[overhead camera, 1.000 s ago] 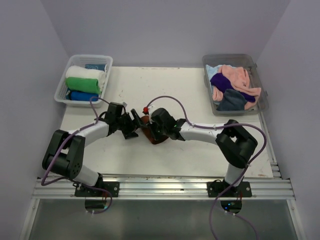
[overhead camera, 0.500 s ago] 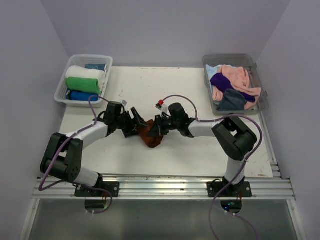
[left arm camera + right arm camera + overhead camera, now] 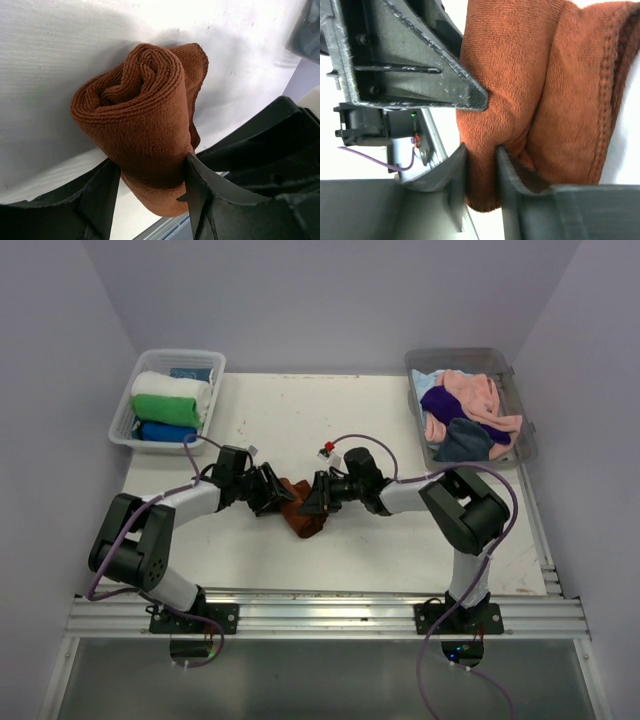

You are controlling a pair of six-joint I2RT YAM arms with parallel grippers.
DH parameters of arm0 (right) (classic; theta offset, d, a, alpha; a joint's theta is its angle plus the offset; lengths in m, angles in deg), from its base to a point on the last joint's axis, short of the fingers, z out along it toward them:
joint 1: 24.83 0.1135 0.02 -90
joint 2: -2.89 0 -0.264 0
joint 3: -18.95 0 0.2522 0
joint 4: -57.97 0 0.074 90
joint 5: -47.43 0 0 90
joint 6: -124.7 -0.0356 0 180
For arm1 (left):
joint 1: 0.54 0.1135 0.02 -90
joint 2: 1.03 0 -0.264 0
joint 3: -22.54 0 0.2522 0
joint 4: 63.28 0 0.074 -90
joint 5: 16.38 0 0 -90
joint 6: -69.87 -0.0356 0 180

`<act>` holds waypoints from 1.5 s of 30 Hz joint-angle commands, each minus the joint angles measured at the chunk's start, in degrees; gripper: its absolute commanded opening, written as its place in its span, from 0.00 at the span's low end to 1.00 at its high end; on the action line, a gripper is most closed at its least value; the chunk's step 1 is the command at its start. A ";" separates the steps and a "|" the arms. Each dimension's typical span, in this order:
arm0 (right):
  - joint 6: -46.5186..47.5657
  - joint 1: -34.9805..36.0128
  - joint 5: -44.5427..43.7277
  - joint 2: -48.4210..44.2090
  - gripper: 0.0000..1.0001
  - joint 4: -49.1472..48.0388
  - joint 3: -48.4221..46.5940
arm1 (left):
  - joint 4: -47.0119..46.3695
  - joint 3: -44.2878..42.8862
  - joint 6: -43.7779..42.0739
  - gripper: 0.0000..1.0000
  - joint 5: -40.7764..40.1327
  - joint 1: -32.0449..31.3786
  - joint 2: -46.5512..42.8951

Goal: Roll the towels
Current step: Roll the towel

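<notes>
A rust-brown towel [image 3: 301, 512], rolled into a thick tube, lies mid-table between both arms. In the left wrist view the roll [image 3: 140, 110] shows its spiral end, and my left gripper [image 3: 150, 167] is closing on it, a finger at each side. My left gripper [image 3: 274, 490] reaches it from the left. From the right comes my right gripper [image 3: 313, 497]. In the right wrist view the right gripper [image 3: 480, 152] pinches a fold of the same towel [image 3: 520, 75] between its narrow jaws. A left-gripper finger [image 3: 415, 65] rests against the cloth above.
A clear bin [image 3: 129, 430] at the back left holds rolled white [image 3: 172, 386], green [image 3: 165, 408] and blue [image 3: 166, 431] towels. Another clear bin [image 3: 524, 456] at the back right holds loose pink [image 3: 470, 392], purple [image 3: 447, 403] and dark grey-blue [image 3: 462, 443] towels. The table's front rail [image 3: 330, 618] runs below.
My right gripper has stayed at the towel and turned, its jaws easing wider on a fold. My left gripper has slid right and partly closed on the roll.
</notes>
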 commanded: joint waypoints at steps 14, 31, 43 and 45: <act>29.75 14.43 -38.58 -16.31 0.67 42.43 -16.10 | 1.77 -0.67 0.80 0.54 -0.75 -0.12 1.25; 37.51 28.16 -64.08 -5.06 0.69 48.25 -25.00 | 2.21 -0.75 0.71 0.54 -0.92 -0.04 1.25; 34.26 27.63 -64.53 -0.31 0.10 46.41 -25.44 | 4.06 -1.80 -0.61 0.60 -1.27 0.31 -0.60; 33.29 26.15 -59.70 -2.23 0.03 45.18 -24.48 | 4.59 -2.60 -1.13 0.68 -1.10 0.67 -1.38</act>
